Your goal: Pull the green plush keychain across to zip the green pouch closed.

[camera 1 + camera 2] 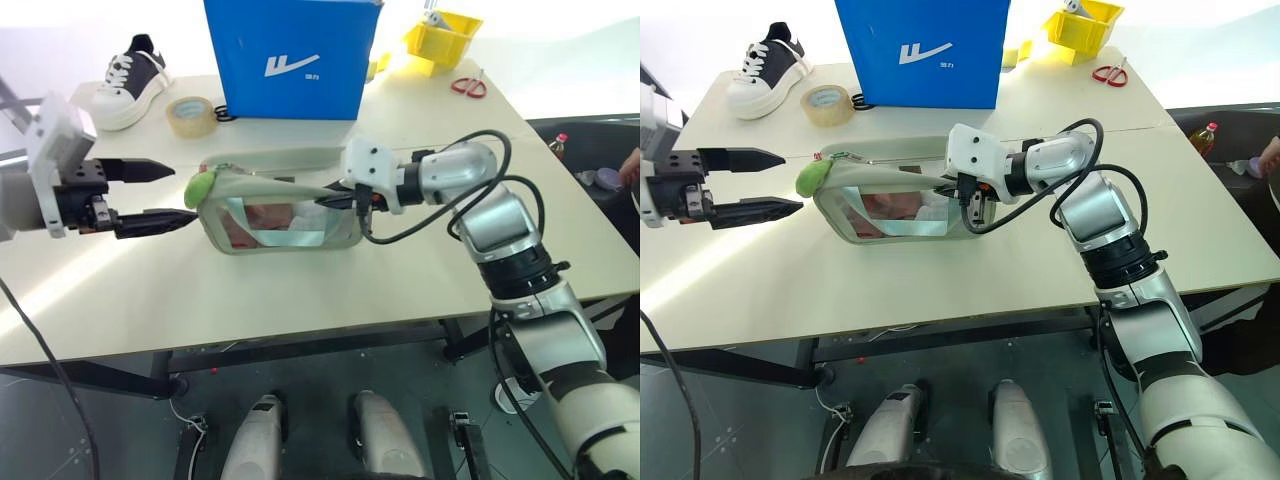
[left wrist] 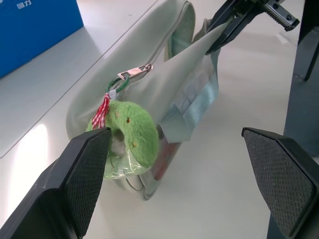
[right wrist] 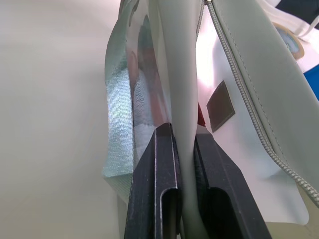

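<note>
The green pouch [image 1: 285, 222] lies on its side mid-table, clear panel facing me. At its left end hangs the green plush keychain [image 1: 200, 185], a fuzzy lime oval clipped to the zipper pull [image 2: 133, 73]. My left gripper [image 1: 185, 193] stands open just left of the pouch, and the keychain [image 2: 130, 134] hangs just beyond its fingertips [image 2: 84, 169]. My right gripper [image 1: 342, 196] is at the pouch's right end, shut on the front top edge of the pouch's opening. That edge runs taut along the pouch's top. The zipper teeth [image 3: 239, 89] run along the opposite edge.
A big blue box [image 1: 290, 55] stands behind the pouch, with a roll of tan tape [image 1: 190, 115] and a sneaker [image 1: 130, 80] to its left. A yellow bin [image 1: 442, 38] and red scissors [image 1: 470, 86] lie at the back right. A person's hand [image 1: 632, 165] shows at the far right.
</note>
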{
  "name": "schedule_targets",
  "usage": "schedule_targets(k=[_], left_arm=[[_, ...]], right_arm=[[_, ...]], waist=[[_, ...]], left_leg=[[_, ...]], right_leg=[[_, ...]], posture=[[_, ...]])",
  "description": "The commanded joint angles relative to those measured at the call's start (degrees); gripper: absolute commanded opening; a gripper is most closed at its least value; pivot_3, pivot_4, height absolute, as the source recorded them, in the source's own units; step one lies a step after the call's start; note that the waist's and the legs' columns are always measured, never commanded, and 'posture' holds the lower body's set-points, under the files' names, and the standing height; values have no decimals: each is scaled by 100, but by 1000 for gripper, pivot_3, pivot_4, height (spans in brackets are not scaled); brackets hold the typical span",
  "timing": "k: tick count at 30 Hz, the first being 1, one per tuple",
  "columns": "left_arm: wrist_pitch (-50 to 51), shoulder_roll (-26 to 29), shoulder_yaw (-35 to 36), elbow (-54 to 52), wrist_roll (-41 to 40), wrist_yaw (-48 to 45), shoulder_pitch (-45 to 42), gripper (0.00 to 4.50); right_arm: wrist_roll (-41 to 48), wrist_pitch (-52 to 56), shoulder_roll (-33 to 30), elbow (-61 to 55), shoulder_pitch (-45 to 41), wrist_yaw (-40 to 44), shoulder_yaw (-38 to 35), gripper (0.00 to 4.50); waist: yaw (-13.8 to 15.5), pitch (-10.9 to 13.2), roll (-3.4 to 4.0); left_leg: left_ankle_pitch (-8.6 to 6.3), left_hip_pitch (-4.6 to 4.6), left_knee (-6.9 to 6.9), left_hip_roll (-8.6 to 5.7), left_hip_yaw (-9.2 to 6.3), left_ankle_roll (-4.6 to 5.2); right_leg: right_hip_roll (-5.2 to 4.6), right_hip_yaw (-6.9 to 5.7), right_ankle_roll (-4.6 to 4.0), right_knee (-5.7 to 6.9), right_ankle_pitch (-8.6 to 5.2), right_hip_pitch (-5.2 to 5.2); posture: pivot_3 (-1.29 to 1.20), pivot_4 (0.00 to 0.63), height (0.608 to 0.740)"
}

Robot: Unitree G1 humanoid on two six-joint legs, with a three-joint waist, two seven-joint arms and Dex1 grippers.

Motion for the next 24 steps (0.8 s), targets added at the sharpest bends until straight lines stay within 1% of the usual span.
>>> schedule_targets(k=[1,4,9,18,19,21,23,24], left_arm=[[-161,67,53,-14,85,-45,-112,4500],[-298,85,14,46,232,-83,-55,4500],[-519,-79,-121,459,545,149,-270,4500],[-935,-725,-610,524,1040,481,-239,4500],[-979,-772,-643,545,1091,507,-260,4241],[-1054,-822,-686,619,1182,533,-327,3580],[-1069,-827,-681,678,1205,498,-393,2629],[-1074,-826,-680,696,1223,477,-416,1993]], right_arm=[[64,24,3,-255,-101,-62,-55,21],[15,-19,0,-213,-16,-100,-9,21],[-4,-30,86,-63,-22,-204,36,21],[-24,-83,158,141,-167,-269,59,21],[-25,-80,159,141,-169,-266,60,1],[-32,-79,159,141,-169,-267,64,0],[-47,-71,163,138,-164,-284,60,0],[-53,-69,164,140,-163,-291,58,0]], waist=[[0,0,0],[0,0,0],[-1,-1,-1],[-10,-4,-5],[-8,-4,-5],[-8,-4,-5],[-8,-4,-5],[-6,-4,-5]], left_leg=[[0,0,0,0,0,0],[0,0,0,0,0,0],[0,0,1,0,0,0],[0,2,2,0,0,0],[0,3,2,0,0,0],[0,3,2,0,0,0],[0,3,3,0,0,0],[0,3,3,0,0,0]], right_leg=[[0,0,0,0,0,0],[0,0,0,0,0,0],[0,0,0,0,0,0],[0,0,1,7,0,1],[0,0,1,8,1,0],[0,0,1,9,1,1],[0,0,1,9,1,0],[0,0,1,9,1,0]], posture=[[0,150,740],[0,150,740],[0,150,740],[0,150,740],[0,150,740],[0,150,740],[0,150,740],[0,150,740]])
